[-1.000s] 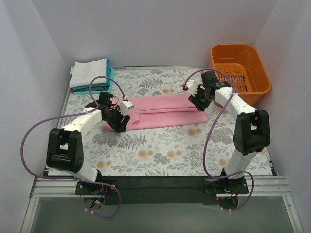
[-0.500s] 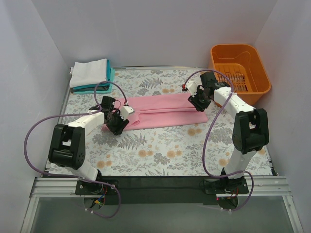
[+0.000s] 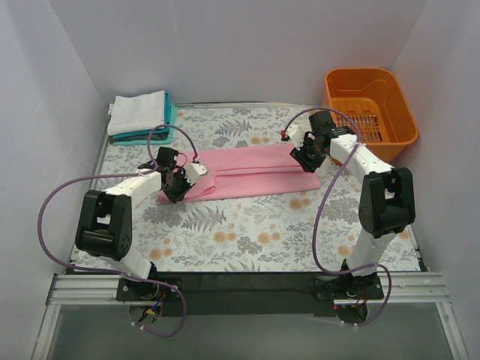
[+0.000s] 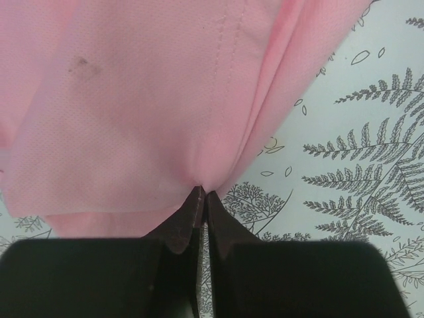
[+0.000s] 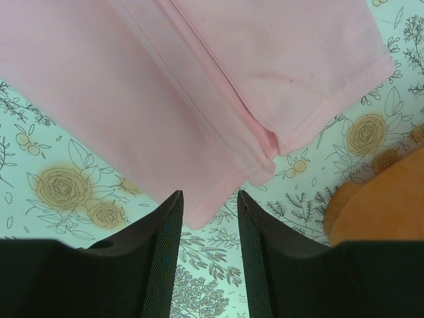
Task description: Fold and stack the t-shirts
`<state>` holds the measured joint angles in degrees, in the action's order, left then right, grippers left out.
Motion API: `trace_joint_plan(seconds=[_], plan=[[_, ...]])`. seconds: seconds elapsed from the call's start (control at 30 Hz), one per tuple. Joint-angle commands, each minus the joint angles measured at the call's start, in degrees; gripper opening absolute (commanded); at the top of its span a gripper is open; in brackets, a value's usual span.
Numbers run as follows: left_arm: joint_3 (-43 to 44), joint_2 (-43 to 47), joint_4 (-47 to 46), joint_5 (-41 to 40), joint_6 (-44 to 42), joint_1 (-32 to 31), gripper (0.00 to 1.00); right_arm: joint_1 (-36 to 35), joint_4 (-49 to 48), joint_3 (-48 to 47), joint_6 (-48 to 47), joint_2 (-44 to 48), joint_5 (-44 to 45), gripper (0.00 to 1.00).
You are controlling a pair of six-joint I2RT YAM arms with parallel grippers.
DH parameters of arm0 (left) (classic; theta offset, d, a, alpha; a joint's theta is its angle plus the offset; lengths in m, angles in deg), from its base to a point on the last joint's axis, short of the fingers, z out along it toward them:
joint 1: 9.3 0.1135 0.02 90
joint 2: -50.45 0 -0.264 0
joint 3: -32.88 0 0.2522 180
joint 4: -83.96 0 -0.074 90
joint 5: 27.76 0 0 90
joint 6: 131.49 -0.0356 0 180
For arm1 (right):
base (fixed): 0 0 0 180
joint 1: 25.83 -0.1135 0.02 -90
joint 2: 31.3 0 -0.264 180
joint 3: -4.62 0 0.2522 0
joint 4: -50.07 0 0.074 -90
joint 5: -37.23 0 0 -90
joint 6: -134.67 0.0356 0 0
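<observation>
The light pink t-shirt [image 3: 251, 171] lies folded into a long strip across the middle of the table. My left gripper [image 3: 172, 187] is at its left end; in the left wrist view [image 4: 203, 192] its jaws are pinched shut on an edge fold of the pink cloth [image 4: 132, 106]. My right gripper [image 3: 309, 161] is at the strip's right end; in the right wrist view [image 5: 209, 197] it is open, with a corner of the pink cloth [image 5: 199, 86] below its fingers. A white folded t-shirt [image 3: 136, 112] lies on a teal one [image 3: 156, 135] at the back left.
An orange plastic basket [image 3: 371, 105] stands at the back right, close behind the right arm; its edge shows in the right wrist view [image 5: 384, 199]. The table carries a floral cloth [image 3: 247, 232]. White walls close in the left, right and back.
My left gripper has drawn back a little to the left along the strip's left end, and that end looks slightly more bunched. The right gripper has hardly moved.
</observation>
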<state>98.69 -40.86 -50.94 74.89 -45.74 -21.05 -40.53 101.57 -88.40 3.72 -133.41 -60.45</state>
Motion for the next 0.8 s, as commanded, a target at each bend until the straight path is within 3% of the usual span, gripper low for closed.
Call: trace_joint_plan(seconds=[0.0,0.3,0.63,0.7,0.77], plan=[[3.0,2.4,0.7,0.2,-1.5,-0.1,0.02,0.2,1.4,-0.9,-0.8,-0.2,-0.7,0.38],[15.6,-1.8,3.6,0.5,-2.0,0.9,0.0,0.2,1.5,-1.5,-1.1,-0.6,-0.9,0.4],[35.7,-19.8,0.5,0.3,-0.4,5.5,0.0,0.2,1.6,-2.1,-0.8,-1.2,-1.0,0.44],[37.4,-22.8,0.2,-0.1,0.3,6.3,0.06,0.1,1.6,-2.2,-0.9,-1.1,-1.0,0.45],[38.5,-23.3,-1.2,-0.2,1.7,6.8,0.2,0.1,1.6,-2.2,-0.9,-1.2,-1.0,0.45]])
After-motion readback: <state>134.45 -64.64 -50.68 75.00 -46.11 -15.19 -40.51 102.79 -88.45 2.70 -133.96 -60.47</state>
